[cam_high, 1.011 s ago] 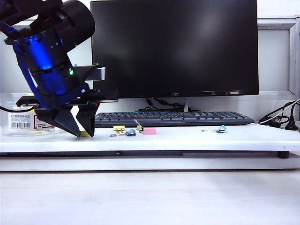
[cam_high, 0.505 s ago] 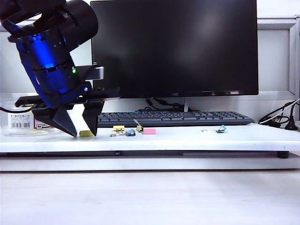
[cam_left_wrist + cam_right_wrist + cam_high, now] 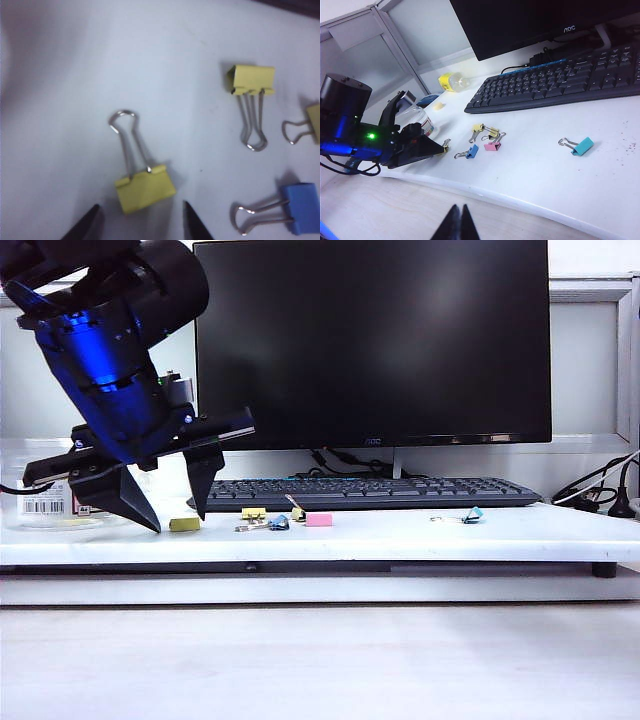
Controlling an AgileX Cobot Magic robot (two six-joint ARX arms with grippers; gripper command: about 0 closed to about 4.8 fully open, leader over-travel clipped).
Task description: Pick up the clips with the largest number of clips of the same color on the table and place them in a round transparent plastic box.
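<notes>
Your left gripper (image 3: 172, 517) is hovering with jaws spread on either side of one of the yellow clips (image 3: 145, 187), which is lying free on the white table (image 3: 400, 535). Your right gripper (image 3: 456, 222) is hanging back, fingers pressed together and empty. Two more yellow clips are lying beside a blue clip (image 3: 300, 207). The round transparent plastic box (image 3: 45, 498) is standing behind the left gripper.

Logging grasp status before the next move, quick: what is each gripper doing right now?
Left gripper: open, fingers either side of a yellow clip on the table, not gripping it.
Right gripper: shut, empty, away from the clips.
</notes>
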